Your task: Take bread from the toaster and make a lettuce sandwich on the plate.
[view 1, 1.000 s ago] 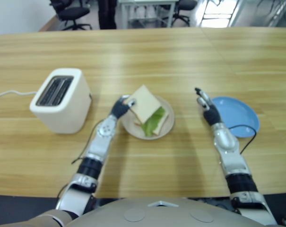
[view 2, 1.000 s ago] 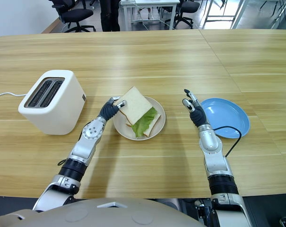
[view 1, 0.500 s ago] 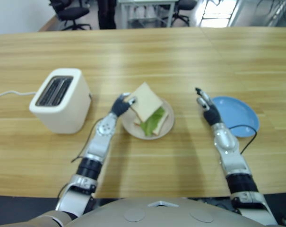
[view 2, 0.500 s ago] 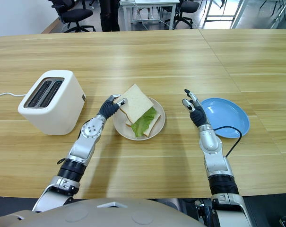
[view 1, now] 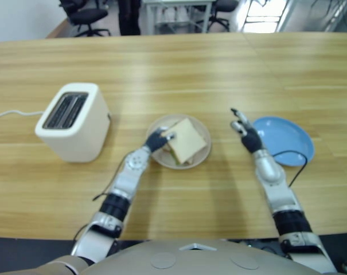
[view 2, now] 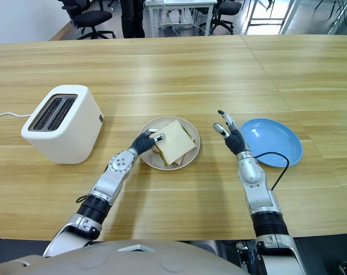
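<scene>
Wooden table [view 2: 162, 69] seen from the robot's side. At centre, a round beige plate [view 2: 159, 124] carries the sandwich: the top slice [view 2: 176, 142] lies almost flat over the stack, and a thin green edge of lettuce [view 2: 188, 132] shows along its far right side. The left hand [view 2: 143, 141] rests at the plate's left rim, its curled fingertips [view 2: 156, 137] pinching the near left corner of the top slice. The right hand [view 2: 232, 138] is held above the table between the two plates, fingers spread and pointing up and away, holding nothing. To its right lies a blue plate [view 2: 273, 140], with a black cable [view 2: 278, 166] looping over its near rim. At far left stands the white toaster [view 2: 61, 123], slots upward, well apart from the beige plate; its cord [view 2: 4, 114] runs off to the left.
</scene>
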